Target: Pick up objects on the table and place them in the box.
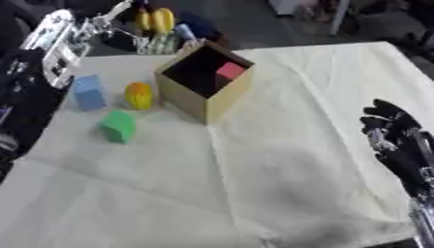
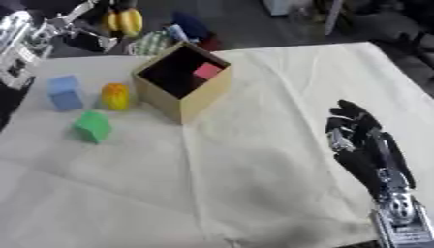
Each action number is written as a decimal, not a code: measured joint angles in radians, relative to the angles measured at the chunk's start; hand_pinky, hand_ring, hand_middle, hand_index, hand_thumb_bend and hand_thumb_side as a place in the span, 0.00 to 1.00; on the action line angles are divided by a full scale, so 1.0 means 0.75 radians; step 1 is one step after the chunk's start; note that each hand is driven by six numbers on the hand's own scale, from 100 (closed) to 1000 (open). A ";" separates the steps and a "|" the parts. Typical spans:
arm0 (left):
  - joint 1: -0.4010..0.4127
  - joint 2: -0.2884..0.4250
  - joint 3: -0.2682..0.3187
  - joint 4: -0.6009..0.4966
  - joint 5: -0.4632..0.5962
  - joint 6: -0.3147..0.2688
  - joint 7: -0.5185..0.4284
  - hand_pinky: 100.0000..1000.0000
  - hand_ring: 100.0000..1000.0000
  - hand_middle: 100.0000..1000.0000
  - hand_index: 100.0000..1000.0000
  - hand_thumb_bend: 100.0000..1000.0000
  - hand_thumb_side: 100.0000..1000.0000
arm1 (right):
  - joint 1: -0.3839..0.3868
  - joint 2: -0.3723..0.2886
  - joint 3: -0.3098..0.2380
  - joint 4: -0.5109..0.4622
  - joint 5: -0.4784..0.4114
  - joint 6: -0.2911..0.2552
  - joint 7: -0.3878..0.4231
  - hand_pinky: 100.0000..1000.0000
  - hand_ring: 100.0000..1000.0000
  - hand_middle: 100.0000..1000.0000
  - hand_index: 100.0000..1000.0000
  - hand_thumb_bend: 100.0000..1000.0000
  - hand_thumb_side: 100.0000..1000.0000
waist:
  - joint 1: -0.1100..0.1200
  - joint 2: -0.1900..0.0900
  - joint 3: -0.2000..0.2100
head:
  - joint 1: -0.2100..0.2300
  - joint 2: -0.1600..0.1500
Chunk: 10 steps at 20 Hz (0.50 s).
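While a red block (image 1: pixel 230 70) already lies inside the open cardboard box (image 1: pixel 222 99), three objects wait on the cloth-covered surface (image 1: pixel 280 160) to the box's left: a blue block (image 1: pixel 88 91) farthest out, a yellow-orange rounded piece (image 1: pixel 139 95) just beside the box wall, and a green block (image 1: pixel 119 126) nearer the robot. None of them is held. The right hand (image 2: pixel 366 145) rests at the lower right, well apart from everything, its fingers relaxed and released, holding nothing. The left arm enters at the upper left, raised above the surface's far corner; the left hand (image 1: pixel 108 22) is hard to make out, so whether it is released or clenched cannot be told. Judging from this, whether the task stands between picks or mid-carry is left open, and so is the left hand's next move.
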 measured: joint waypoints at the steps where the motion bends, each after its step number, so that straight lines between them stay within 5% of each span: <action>1: -0.016 -0.032 0.014 0.054 -0.030 0.003 0.033 0.36 0.31 0.26 0.48 0.11 0.00 | 0.000 0.000 0.001 0.000 -0.002 0.000 0.003 0.76 0.78 0.76 0.89 0.00 0.39 | 0.000 0.000 -0.005 | 0.004 0.000; 4: -0.046 -0.096 0.049 0.165 -0.080 0.008 0.129 0.42 0.37 0.32 0.54 0.18 0.00 | -0.001 0.000 0.008 0.000 -0.007 0.000 0.007 0.76 0.78 0.76 0.89 0.00 0.39 | 0.000 0.000 -0.017 | 0.011 0.000; 8: -0.056 -0.130 0.055 0.239 -0.120 0.005 0.164 0.67 0.64 0.60 0.77 0.39 0.01 | -0.003 0.001 0.010 0.000 -0.008 0.000 0.011 0.76 0.78 0.76 0.89 0.00 0.39 | 0.000 0.000 -0.025 | 0.017 0.000; 10: -0.057 -0.134 0.055 0.257 -0.143 -0.006 0.124 0.72 0.71 0.69 0.83 0.48 0.19 | -0.005 0.001 0.010 0.000 -0.008 0.000 0.013 0.76 0.78 0.76 0.89 0.00 0.39 | 0.000 0.000 -0.025 | 0.020 0.000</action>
